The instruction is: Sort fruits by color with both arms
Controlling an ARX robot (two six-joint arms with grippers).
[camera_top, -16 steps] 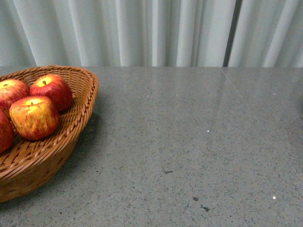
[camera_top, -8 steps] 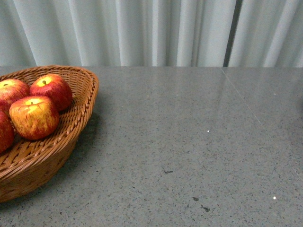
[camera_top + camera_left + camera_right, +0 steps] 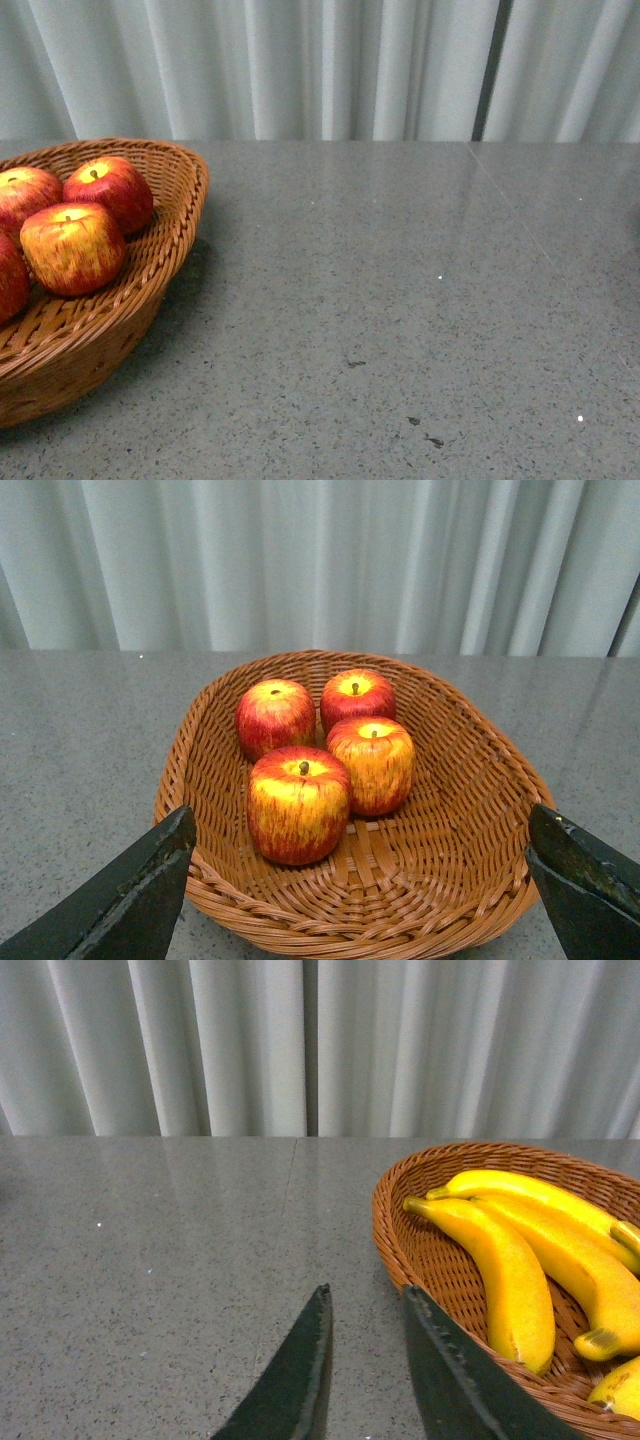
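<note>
Several red apples streaked with yellow lie in a brown wicker basket [image 3: 480,740]; the nearest apple [image 3: 298,805] sits in front of the others. My left gripper [image 3: 360,820] is open and empty, its fingers [image 3: 140,890] spread wide just short of the basket's near rim. Three long yellow bananas [image 3: 500,1260] lie in a second wicker basket [image 3: 395,1230]. My right gripper [image 3: 366,1290] is partly open and empty over the table, beside that basket's rim. The front view shows the apple basket [image 3: 185,215] with apples [image 3: 72,248] and neither arm.
A grey speckled stone table [image 3: 400,300] stretches between the two baskets. Pale pleated curtains [image 3: 320,70] hang behind its far edge. A further yellow fruit end [image 3: 620,1385] shows at the banana basket's near edge.
</note>
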